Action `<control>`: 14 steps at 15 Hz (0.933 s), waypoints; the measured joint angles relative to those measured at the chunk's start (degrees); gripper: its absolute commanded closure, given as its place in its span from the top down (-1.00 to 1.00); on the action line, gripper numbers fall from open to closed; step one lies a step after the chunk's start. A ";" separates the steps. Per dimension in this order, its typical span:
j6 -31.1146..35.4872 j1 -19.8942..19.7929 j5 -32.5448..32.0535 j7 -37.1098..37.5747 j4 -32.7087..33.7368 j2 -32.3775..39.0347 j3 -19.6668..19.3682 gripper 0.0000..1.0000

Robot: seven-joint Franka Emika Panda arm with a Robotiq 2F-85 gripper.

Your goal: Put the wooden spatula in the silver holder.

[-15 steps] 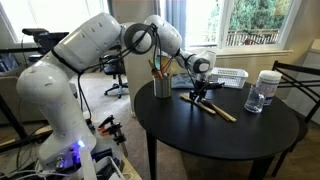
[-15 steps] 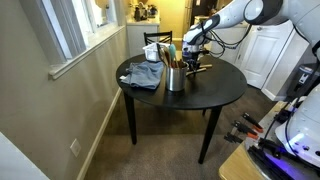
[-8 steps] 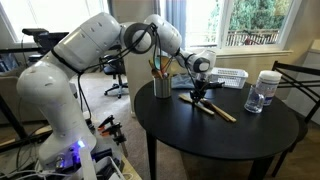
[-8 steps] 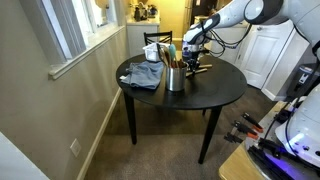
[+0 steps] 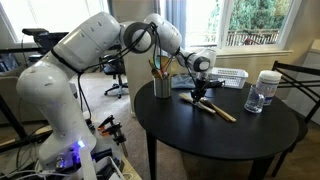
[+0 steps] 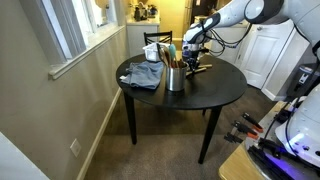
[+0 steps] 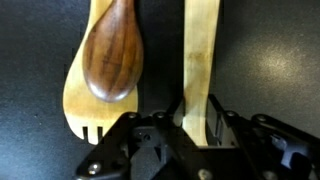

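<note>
Gripper, jaws drawn narrow and clamped on the near end of the wooden spatula, which runs straight ahead of it on the black table; dark wooden spoon over a pale slotted spoon just beside; silver holder upright nearby, apart from the gripper.

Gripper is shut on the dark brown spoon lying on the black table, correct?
Not quite. The wrist view shows the gripper shut on the light, flat wooden spatula lying on the black table. The dark brown spoon lies beside it, outside the jaws.
</note>
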 measured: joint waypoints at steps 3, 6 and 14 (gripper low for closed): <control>1.44 -0.02 0.01 -0.77 -0.02 -1.53 0.08 -0.80; 2.72 0.00 0.01 -1.09 -0.16 -3.54 0.21 -0.80; 6.73 -0.91 5.37 -1.12 -0.63 -5.17 1.63 -0.80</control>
